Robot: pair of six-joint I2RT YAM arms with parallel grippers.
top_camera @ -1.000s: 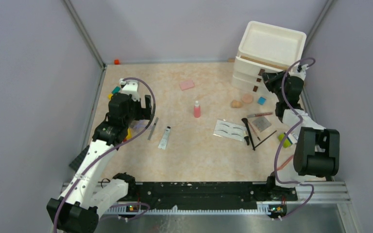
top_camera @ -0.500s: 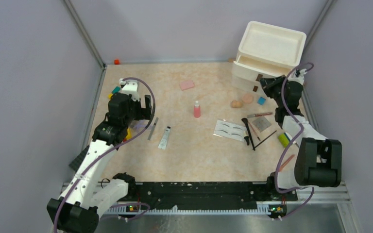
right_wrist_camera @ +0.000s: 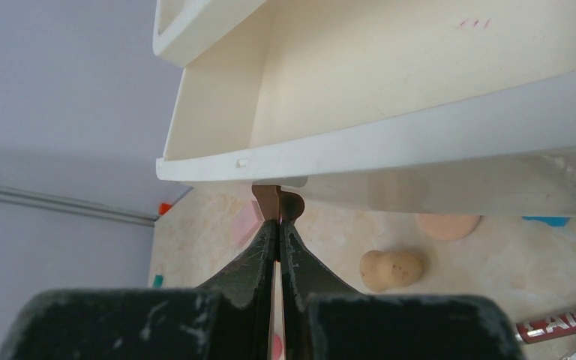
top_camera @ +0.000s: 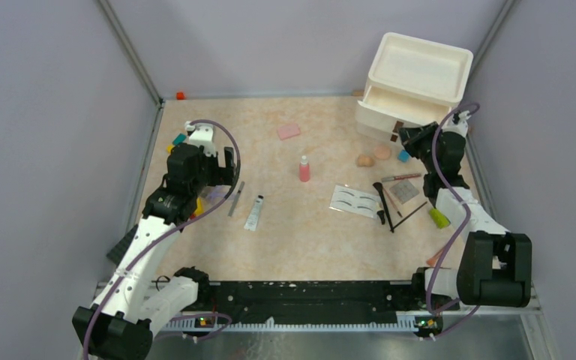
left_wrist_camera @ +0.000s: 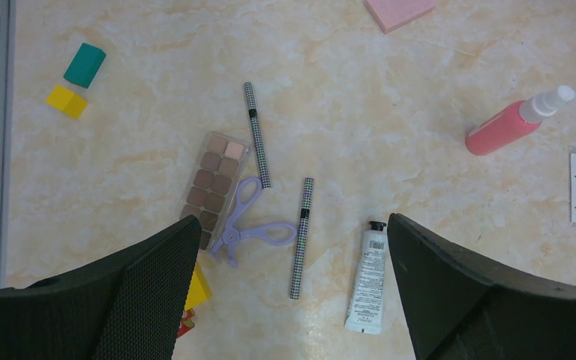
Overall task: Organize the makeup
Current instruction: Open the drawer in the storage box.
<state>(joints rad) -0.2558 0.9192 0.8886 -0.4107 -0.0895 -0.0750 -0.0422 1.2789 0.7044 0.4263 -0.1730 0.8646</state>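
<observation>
My right gripper (top_camera: 403,136) is shut on the brown tab (right_wrist_camera: 278,201) of a drawer (top_camera: 403,102) that stands pulled out of the white drawer unit (top_camera: 420,69). The drawer's inside (right_wrist_camera: 420,67) looks empty. My left gripper (top_camera: 229,161) is open, hovering over two checked pencils (left_wrist_camera: 256,133) and a silver tube (left_wrist_camera: 366,289). A pink spray bottle (top_camera: 304,169) stands mid-table. A pink pad (top_camera: 288,131) lies behind it. Peach sponges (top_camera: 365,160) lie by the unit. The eyebrow card (top_camera: 356,201) and thin brushes (top_camera: 384,204) lie at right.
An eyeshadow palette (left_wrist_camera: 211,184) and a purple scissor-like tool (left_wrist_camera: 246,225) lie under the left gripper. Teal (left_wrist_camera: 85,64) and yellow (left_wrist_camera: 67,100) blocks sit at far left, a blue block (top_camera: 403,155) by the unit. A dark studded plate (top_camera: 122,244) leans at the left edge.
My right gripper has drawn back toward the near left with the brown tab, and the drawer has slid out of the unit. The left arm has not moved.
</observation>
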